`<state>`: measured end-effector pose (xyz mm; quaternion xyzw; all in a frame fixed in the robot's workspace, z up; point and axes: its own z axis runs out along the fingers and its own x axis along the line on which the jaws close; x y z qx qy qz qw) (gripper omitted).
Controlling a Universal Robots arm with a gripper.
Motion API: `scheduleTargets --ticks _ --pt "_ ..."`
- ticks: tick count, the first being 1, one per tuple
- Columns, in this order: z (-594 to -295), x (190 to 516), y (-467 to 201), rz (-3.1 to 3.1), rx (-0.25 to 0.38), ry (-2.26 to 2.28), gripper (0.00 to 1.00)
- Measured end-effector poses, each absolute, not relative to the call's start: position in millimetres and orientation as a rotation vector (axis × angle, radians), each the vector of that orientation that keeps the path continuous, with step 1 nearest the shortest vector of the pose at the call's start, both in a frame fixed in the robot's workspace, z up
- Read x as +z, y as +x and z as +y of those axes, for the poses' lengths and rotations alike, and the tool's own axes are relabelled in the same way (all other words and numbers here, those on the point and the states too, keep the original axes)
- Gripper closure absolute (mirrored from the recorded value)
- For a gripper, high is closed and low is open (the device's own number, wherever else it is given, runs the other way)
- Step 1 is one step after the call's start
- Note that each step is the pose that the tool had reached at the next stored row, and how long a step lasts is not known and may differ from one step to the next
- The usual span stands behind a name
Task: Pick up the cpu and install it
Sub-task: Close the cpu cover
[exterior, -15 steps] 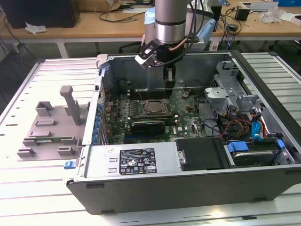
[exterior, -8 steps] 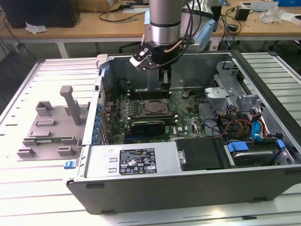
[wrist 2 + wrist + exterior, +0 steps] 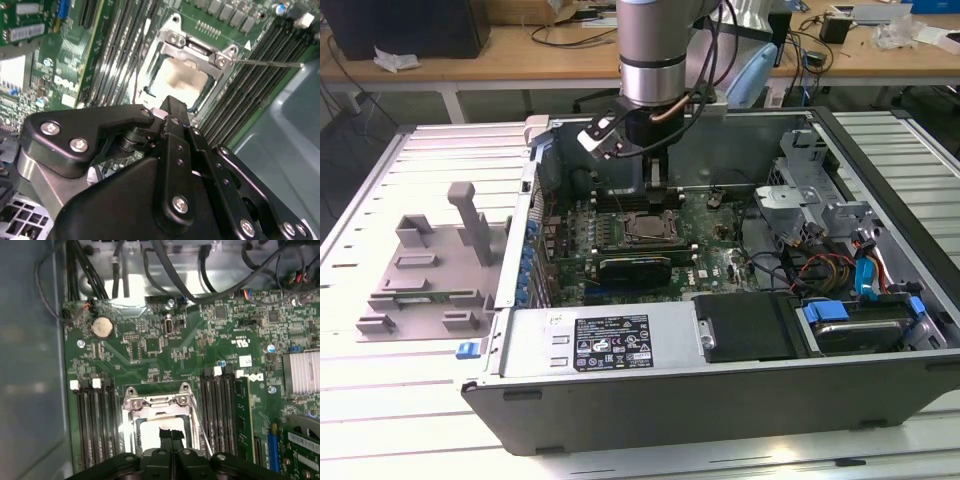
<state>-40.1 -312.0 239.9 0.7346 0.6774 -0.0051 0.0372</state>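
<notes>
We reckon we're at the install step: the cpu lies in the motherboard socket, the end effector clenched empty just above, so any press calls for square alignment.

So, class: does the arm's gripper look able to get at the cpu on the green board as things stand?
Probably yes. The gripper hangs right above the cpu inside the open case, with nothing seen between them, though a metal frame rings the chip.
</notes>
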Motion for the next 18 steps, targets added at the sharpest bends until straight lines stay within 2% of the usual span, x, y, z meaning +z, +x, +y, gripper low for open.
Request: scheduleTargets --ticks 7,18 --pt "-312.2 239.7 -40.1 2.144 -0.012 2.193 0.89" --pt "-312.2 239.4 -40.1 2.463 0.002 1.824 0.89"
